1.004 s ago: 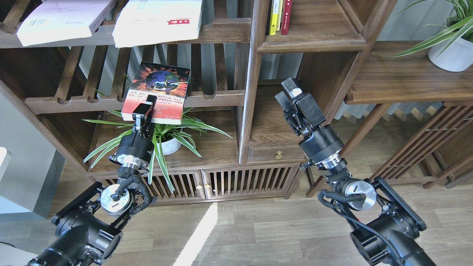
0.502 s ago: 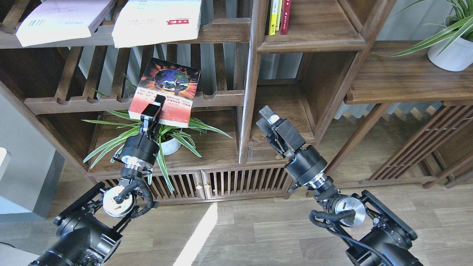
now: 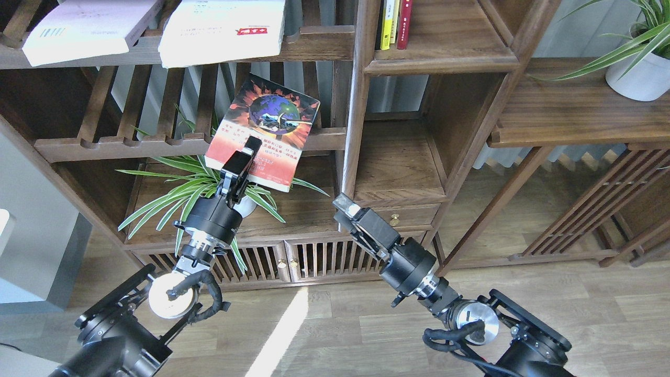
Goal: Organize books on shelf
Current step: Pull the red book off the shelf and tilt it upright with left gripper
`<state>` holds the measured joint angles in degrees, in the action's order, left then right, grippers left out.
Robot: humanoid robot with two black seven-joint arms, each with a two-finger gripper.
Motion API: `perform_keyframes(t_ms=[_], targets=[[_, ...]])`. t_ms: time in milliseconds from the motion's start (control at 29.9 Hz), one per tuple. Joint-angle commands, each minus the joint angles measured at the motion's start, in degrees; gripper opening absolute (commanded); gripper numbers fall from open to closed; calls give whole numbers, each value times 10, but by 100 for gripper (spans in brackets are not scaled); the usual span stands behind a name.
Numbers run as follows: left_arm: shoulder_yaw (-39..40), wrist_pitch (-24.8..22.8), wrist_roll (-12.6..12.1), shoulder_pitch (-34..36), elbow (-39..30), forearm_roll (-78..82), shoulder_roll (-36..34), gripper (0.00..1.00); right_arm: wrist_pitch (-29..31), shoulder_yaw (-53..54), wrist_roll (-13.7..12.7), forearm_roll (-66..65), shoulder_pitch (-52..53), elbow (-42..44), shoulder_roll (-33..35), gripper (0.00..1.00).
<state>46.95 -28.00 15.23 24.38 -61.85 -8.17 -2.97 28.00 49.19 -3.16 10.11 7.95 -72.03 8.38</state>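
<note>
Head view shows the dark brown wooden bookcase (image 3: 361,104) filling the upper part of the scene, and everything below is placed against it. At the bookcase's middle left, the left gripper (image 3: 246,157) is clamped on the lower edge of the red-and-dark paperback with a globe picture on its cover (image 3: 267,131); the book is held tilted, cover facing the camera, in front of the scalloped rail of the middle slatted rack (image 3: 104,146) and just left of the bookcase's central upright post. On the top slatted rack of the bookcase lie the other two paperbacks, side by side: the large white one with a small red label (image 3: 220,31) overhanging the front rail, and the pale lilac-white one with a barcode (image 3: 84,29) to its left. To the right of the central post, the solid flat-board compartment with a plain front edge (image 3: 398,167) has bare wood showing, and the compartment above it holds thin yellow and red upright books (image 3: 395,23). Below the held book, on the bookcase's lower board, stands a green spider plant in a white pot (image 3: 209,188), partly hidden by the left arm. The right gripper (image 3: 348,209) hangs low in front of the bookcase's base, just beside the foot of the central post, seen from the side, and I cannot tell how far its fingers are parted. A second potted plant in a white pot (image 3: 638,73) sits on the bookcase's far right shelf.
</note>
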Motion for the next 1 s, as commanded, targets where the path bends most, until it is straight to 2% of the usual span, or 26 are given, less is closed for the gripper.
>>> perform_keyframes(t_ms=[0, 636, 803, 970], targets=[[-20, 0, 0, -14, -6, 0, -7, 4, 0, -18, 0, 0, -3, 6, 0, 99], [-79, 0, -6, -31, -52, -1, -23, 3, 0, -52, 0, -3, 7, 29, -12, 99], [-99, 0, -24, -32, -95, -4, -56, 3, 0, -51, 0, -2, 7, 38, -9, 99], [-111, 0, -26, -50, -128, -7, -105, 3, 0, -49, 0, -2, 13, 54, -12, 99]])
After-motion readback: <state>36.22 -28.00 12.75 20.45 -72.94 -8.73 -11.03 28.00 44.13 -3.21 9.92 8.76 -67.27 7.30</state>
